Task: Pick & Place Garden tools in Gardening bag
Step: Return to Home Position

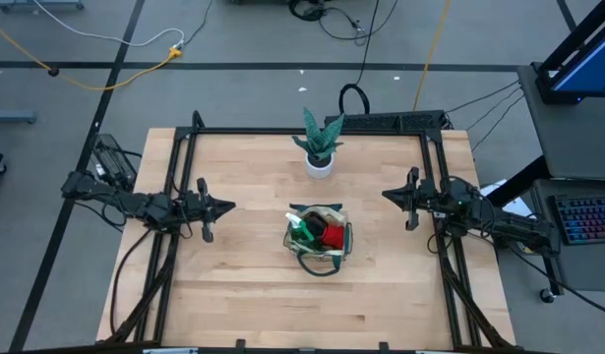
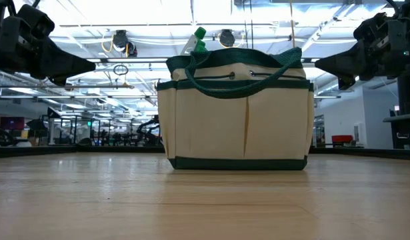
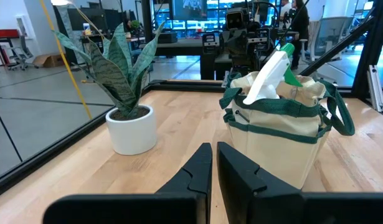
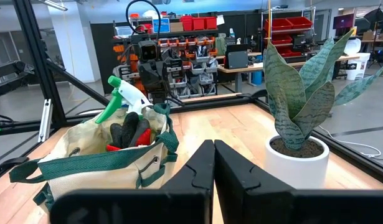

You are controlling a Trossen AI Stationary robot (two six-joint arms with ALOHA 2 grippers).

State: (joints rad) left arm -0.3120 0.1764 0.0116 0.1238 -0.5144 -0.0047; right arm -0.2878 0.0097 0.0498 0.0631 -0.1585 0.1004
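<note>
The beige gardening bag [image 1: 319, 237] with dark green trim stands upright on its base at the table's middle. A green-and-white spray bottle [image 3: 273, 66] and red-and-black gloves [image 4: 130, 134] stick out of its top. My left gripper [image 1: 229, 206] hovers shut and empty left of the bag. My right gripper [image 1: 386, 195] hovers shut and empty right of the bag. Both show above the table in the low view, at the upper corners.
A green plant in a white pot [image 1: 320, 147] stands on the table behind the bag, toward the far edge. Black frame rails [image 1: 312, 130] run along the table's far, left and right sides. Bare wood lies in front of the bag.
</note>
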